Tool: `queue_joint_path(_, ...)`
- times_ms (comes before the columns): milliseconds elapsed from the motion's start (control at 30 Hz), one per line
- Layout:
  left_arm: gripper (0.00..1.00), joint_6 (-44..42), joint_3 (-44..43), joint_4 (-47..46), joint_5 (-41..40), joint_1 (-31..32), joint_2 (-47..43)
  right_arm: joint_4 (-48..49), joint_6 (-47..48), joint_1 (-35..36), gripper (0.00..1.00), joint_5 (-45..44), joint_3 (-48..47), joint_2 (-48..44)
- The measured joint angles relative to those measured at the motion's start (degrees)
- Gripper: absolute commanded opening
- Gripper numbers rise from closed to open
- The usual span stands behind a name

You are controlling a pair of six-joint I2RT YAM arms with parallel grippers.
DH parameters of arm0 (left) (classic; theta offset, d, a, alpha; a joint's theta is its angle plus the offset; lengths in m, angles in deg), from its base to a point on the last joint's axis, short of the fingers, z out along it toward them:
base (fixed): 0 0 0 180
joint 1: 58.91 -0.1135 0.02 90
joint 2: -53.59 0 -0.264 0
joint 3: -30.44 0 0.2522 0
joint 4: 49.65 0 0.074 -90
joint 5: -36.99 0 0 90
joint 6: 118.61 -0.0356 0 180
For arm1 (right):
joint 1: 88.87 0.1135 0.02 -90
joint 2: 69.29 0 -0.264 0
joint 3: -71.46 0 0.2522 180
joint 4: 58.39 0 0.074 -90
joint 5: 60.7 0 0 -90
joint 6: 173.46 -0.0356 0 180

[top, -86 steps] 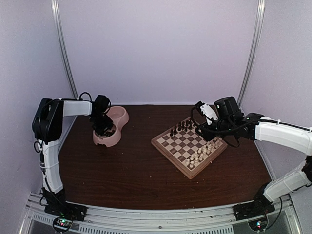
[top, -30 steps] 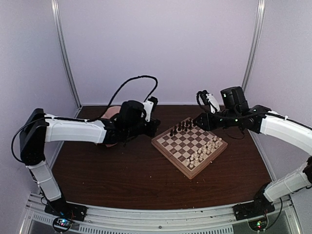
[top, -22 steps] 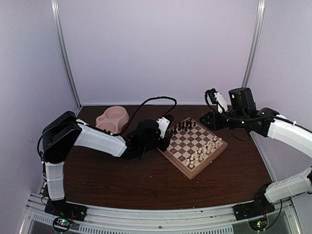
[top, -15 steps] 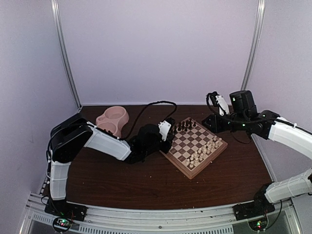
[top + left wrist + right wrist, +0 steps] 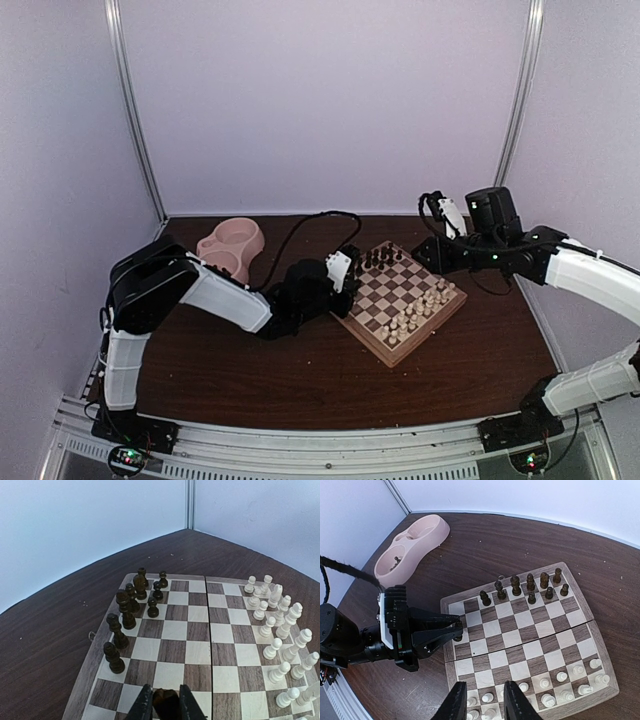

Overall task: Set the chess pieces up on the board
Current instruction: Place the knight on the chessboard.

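The board (image 5: 396,287) lies at an angle right of the table's middle. Several dark chess pieces (image 5: 128,611) stand in its far left corner, in two short rows (image 5: 530,587). My left gripper (image 5: 166,708) is shut on one dark piece (image 5: 166,700) and holds it low over the squares at the board's left edge (image 5: 451,652). In the top view this gripper (image 5: 345,277) reaches the board from the left. My right gripper (image 5: 488,701) hangs high over the board's right side, open, with nothing between its fingers.
Pale cream chessmen (image 5: 420,310) fill two rows on the board's near right side (image 5: 280,625). A pink double bowl (image 5: 232,245) stands at the back left, small dark bits in one hollow (image 5: 396,560). The left arm's black cable (image 5: 300,225) loops above the table.
My left arm has swung from beside the pink bowl over to the board's left edge, carrying the dark piece. My right gripper has risen a little and stays above the board.
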Motion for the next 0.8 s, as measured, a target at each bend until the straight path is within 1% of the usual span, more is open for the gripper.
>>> queue_joint_path(300, 0.19, 1.2, 1.7, -0.7, 0.4, 0.1, 0.4, 0.1, -0.1, -0.1, 0.28, 1.3, 0.0, 1.4)
queue_joint_path(633, 0.24, 1.5, 3.2, -0.7, 0.7, 0.4, 0.7, 0.2, -0.7, -0.1, 0.29, 3.5, 0.0, 3.5)
queue_joint_path(700, 0.27, 1.6, 3.2, -0.8, 0.9, 0.4, 0.7, 0.2, -0.8, -0.1, 0.29, 3.7, 0.0, 3.5)
queue_joint_path(800, 0.36, 1.9, 3.2, -0.7, 1.0, 0.4, 0.7, 0.3, -0.9, -0.1, 0.29, 3.9, 0.0, 3.6)
